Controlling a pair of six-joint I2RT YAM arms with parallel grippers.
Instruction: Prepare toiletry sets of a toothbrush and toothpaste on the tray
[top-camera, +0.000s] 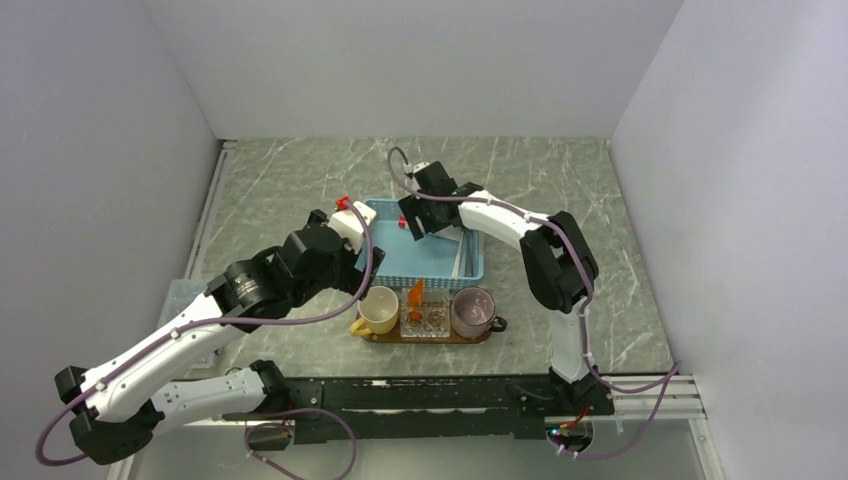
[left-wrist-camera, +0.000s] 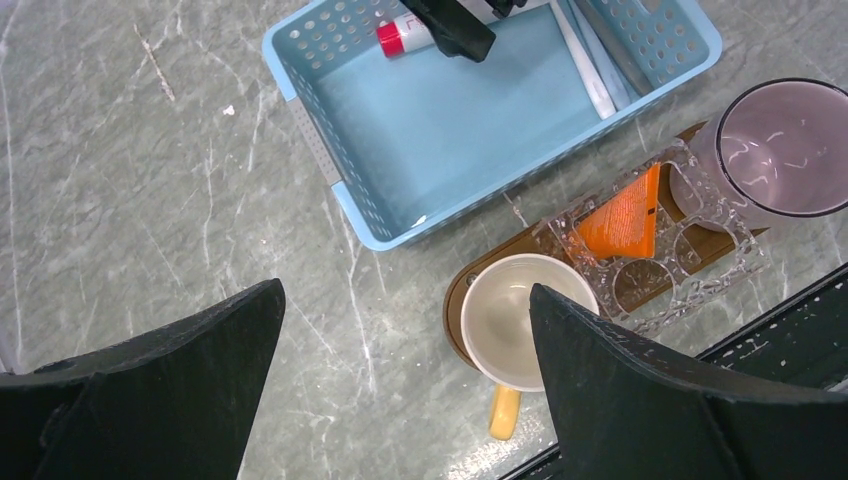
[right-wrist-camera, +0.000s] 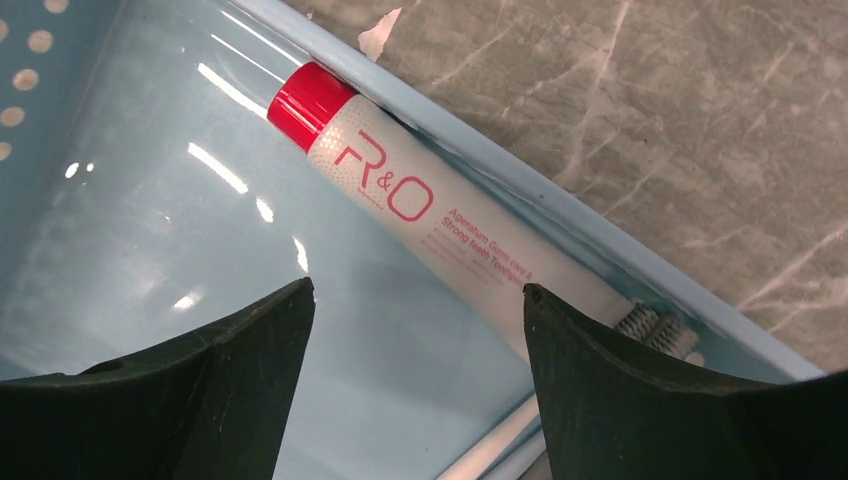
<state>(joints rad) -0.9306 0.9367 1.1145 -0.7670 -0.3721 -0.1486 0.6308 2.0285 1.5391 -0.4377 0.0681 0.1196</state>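
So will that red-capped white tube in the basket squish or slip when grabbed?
The white tube looks like a soft squeeze tube, so it may dent under pressure. It is small, so likely light. Lying tight against the basket wall, it may be awkward to pinch.

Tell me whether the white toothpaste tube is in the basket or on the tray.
In the basket. The white tube lies flat against its wall, below the open right gripper.
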